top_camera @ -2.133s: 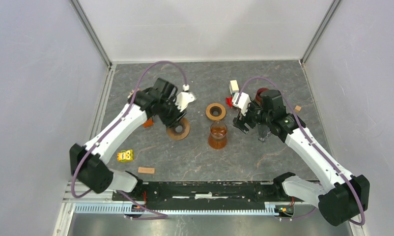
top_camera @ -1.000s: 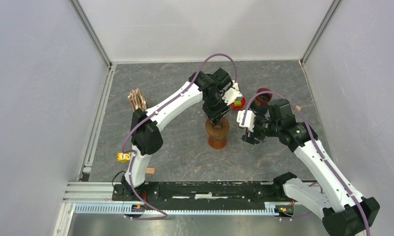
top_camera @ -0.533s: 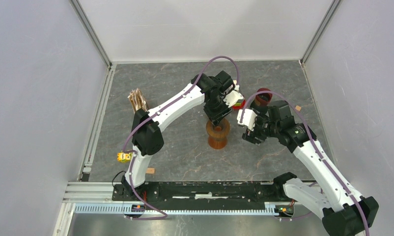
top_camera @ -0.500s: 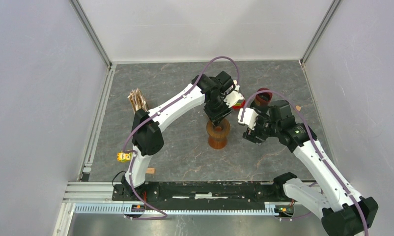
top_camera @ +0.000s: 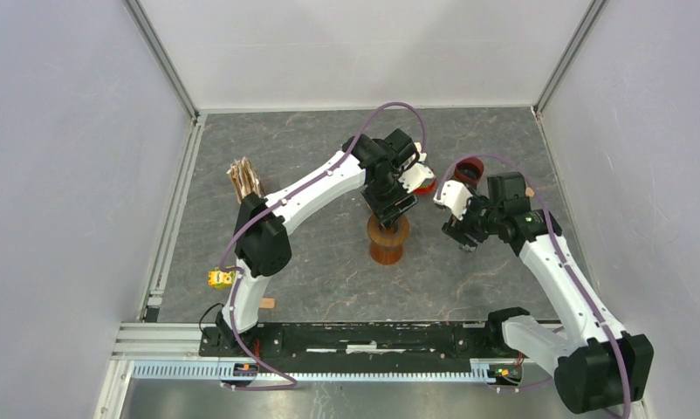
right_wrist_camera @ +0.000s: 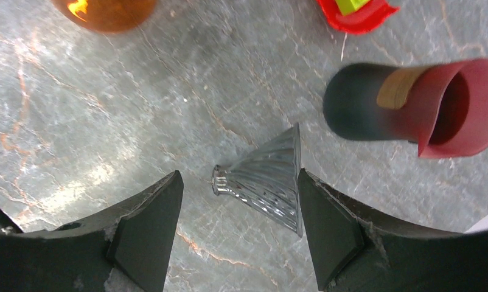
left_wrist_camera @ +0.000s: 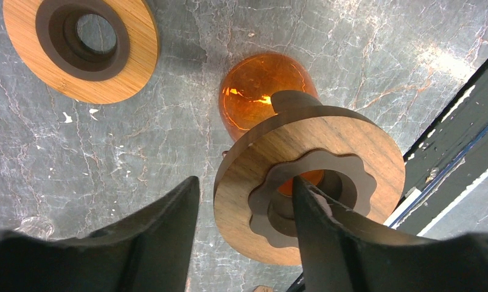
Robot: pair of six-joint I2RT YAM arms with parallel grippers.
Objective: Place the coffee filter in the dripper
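Note:
The coffee filters (top_camera: 244,177) are a brown folded stack standing near the left wall, far from both grippers. The dripper's clear ribbed glass cone (right_wrist_camera: 269,179) lies on its side on the table. My right gripper (right_wrist_camera: 238,182) (top_camera: 463,237) hangs open over it, a finger on each side. A dark wooden collar (left_wrist_camera: 308,176) (top_camera: 388,229) rests on the amber carafe (left_wrist_camera: 260,91). My left gripper (left_wrist_camera: 244,188) (top_camera: 390,212) straddles the collar's rim, open, with one finger in its centre hole and the other outside.
A second, lighter wooden ring (left_wrist_camera: 80,45) lies on the table beyond the carafe. A red-and-black cup (right_wrist_camera: 412,109) (top_camera: 469,168) and a red lid with a green piece (right_wrist_camera: 357,12) lie behind the right gripper. A yellow toy (top_camera: 222,278) and a wood block (top_camera: 260,303) sit front left.
My left gripper's jaws have widened around the collar's rim on the carafe. My right gripper has moved right, away from the carafe, over the glass cone.

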